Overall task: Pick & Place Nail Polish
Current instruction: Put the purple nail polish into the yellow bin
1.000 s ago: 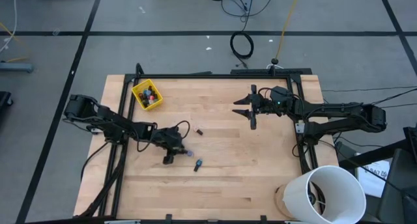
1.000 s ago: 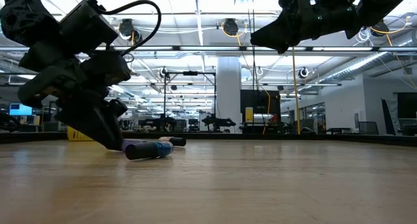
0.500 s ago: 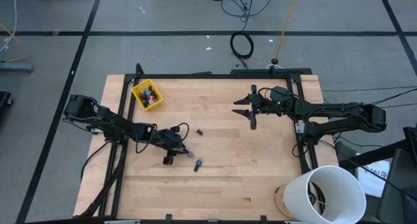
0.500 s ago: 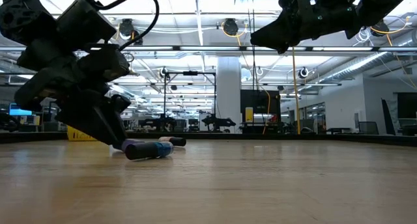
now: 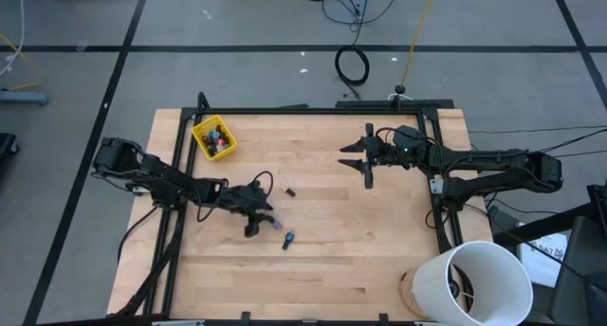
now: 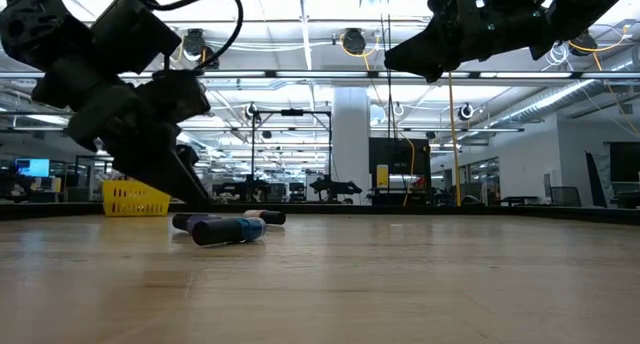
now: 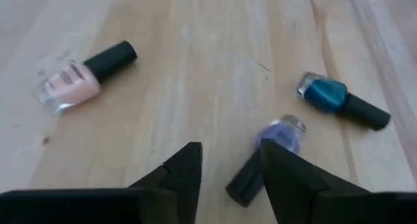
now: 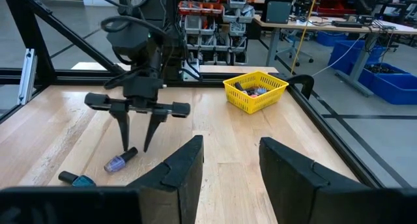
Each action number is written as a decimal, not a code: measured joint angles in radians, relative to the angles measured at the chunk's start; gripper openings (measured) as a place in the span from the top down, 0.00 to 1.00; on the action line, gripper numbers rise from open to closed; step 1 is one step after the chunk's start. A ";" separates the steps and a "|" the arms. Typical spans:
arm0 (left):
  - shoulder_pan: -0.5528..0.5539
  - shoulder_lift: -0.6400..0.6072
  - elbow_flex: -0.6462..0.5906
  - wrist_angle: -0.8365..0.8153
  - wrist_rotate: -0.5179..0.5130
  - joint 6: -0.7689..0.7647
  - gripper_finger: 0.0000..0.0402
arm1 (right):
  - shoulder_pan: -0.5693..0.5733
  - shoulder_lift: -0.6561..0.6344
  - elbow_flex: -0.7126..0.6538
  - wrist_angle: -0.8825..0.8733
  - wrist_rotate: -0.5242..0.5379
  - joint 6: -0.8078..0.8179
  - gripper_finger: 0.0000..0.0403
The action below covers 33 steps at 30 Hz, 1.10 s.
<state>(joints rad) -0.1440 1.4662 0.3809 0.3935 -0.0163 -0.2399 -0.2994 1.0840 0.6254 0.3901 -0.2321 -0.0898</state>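
Left end effector (image 5: 254, 222) lifted off wooden table (image 5: 379, 241), bright workshop behind

A small yellow bin (image 5: 213, 138) sits near the wooden table's (image 5: 379, 241) far left corner; a white bucket (image 5: 472, 280) stands beside the table.

grey floor (image 5: 76, 23), ceiling lights (image 6: 300, 14), shelving (image 8: 208, 22)
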 joint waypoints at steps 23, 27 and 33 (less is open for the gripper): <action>-0.033 0.025 0.152 -0.290 0.016 0.270 0.37 | 0.000 0.000 0.000 0.000 0.000 -0.001 0.65; -0.033 0.108 0.152 -0.243 0.057 0.291 0.37 | 0.000 0.000 0.000 0.000 0.000 -0.001 0.65; -0.033 0.187 0.155 -0.157 0.106 0.309 0.37 | 0.000 0.000 0.000 0.000 0.000 -0.001 0.65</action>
<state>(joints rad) -0.1768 1.6534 0.5358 0.2367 0.0896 0.0696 -0.2994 1.0840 0.6254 0.3901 -0.2321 -0.0906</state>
